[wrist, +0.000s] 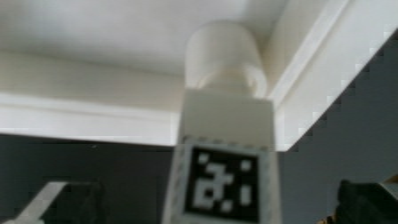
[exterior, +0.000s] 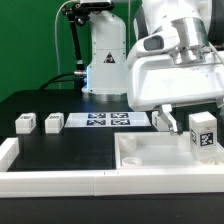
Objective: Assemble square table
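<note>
The white square tabletop lies tray-like at the exterior view's lower right. One tagged white leg block stands over its far right part. In the wrist view this leg runs down the middle, and its round end meets the tabletop near a rim corner. My gripper is straddling it. The fingers stand wide apart in the wrist view, with a dark gap on each side of the leg. The gripper is open. Two more leg blocks sit at the left.
The marker board lies flat behind the tabletop. A long white border rail runs along the front and left of the black table. The robot base stands at the back.
</note>
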Motion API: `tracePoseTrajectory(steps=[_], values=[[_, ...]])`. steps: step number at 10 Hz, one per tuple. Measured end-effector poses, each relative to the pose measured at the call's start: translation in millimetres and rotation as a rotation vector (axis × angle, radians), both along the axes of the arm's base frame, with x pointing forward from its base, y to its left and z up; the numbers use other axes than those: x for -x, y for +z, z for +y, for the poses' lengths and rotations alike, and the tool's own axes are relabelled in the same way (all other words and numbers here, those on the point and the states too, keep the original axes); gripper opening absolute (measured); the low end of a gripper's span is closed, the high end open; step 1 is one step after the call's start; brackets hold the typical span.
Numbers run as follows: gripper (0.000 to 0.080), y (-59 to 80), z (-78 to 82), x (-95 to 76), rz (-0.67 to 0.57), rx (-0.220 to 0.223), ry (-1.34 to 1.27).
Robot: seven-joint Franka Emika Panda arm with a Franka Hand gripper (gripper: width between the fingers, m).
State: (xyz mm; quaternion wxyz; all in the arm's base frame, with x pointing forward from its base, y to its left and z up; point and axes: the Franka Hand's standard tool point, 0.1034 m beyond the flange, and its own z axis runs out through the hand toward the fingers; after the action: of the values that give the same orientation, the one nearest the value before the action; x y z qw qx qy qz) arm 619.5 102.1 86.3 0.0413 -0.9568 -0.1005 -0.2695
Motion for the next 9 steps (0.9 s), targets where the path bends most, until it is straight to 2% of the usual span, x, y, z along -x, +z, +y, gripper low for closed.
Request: tracePoseTrajectory(steps=[3,5,7,8,9], values=[[0.0649,0.5,1.1,1.9,0.034,-0.001,0.006],[0.0649,-4.2,4.3,3.1,0.173,-0.005,0.026],[0.0649,-1.7,5.0,-1.9,0.34,-0.011,0.047],[0.0649,-0.6,4.4,-3.8,0.383,-0.013,0.052],[0.0649,-0.9,4.0,0.5,0.473,-0.011,0.069]])
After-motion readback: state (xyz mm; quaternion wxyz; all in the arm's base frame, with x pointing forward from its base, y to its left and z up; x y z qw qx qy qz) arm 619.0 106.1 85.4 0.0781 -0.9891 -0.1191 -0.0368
